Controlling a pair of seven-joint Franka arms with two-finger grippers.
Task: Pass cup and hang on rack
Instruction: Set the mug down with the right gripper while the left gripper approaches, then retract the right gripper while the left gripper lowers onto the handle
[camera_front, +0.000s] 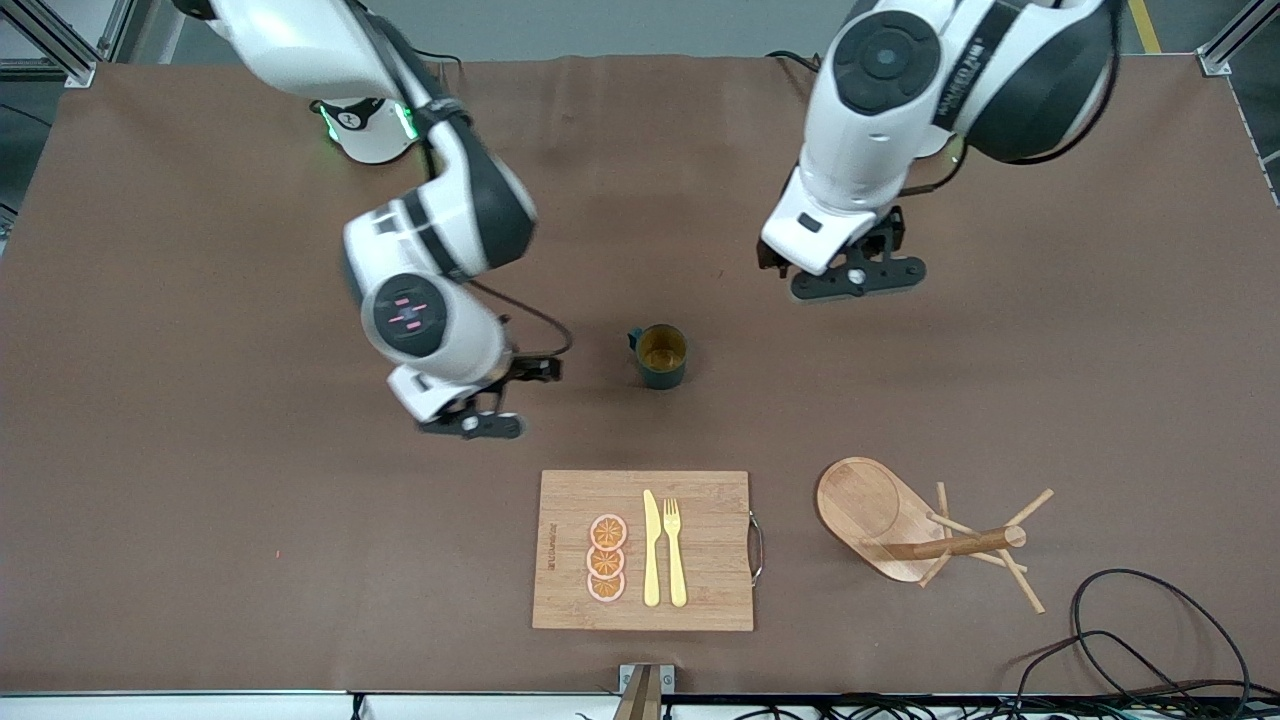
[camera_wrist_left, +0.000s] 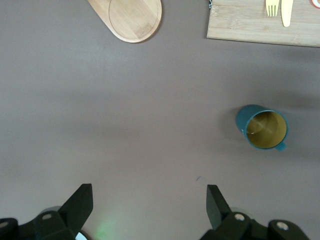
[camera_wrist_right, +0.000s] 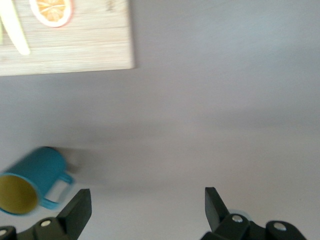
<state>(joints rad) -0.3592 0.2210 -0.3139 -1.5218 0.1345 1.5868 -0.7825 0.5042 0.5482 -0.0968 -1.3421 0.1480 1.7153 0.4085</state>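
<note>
Cup (camera_front: 661, 355) upright on table, handle toward right arm's end.

right arm bent low over table, right gripper (camera_front: 480, 415) (camera_wrist_right: 147, 207) fingers spread, empty, left arm raised, left gripper (camera_front: 858, 278) (camera_wrist_left: 150, 210) fingers spread, empty, both pointing down

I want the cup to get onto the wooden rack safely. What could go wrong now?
1. The rack stands upright, but its pegs are thin, so hanging the cup on a peg might fail.
2. The cup stands alone between both arms. The open left gripper could knock it over if it comes in crooked.
3. The open right gripper hangs close to the cup, so the two arms might bump.
</note>
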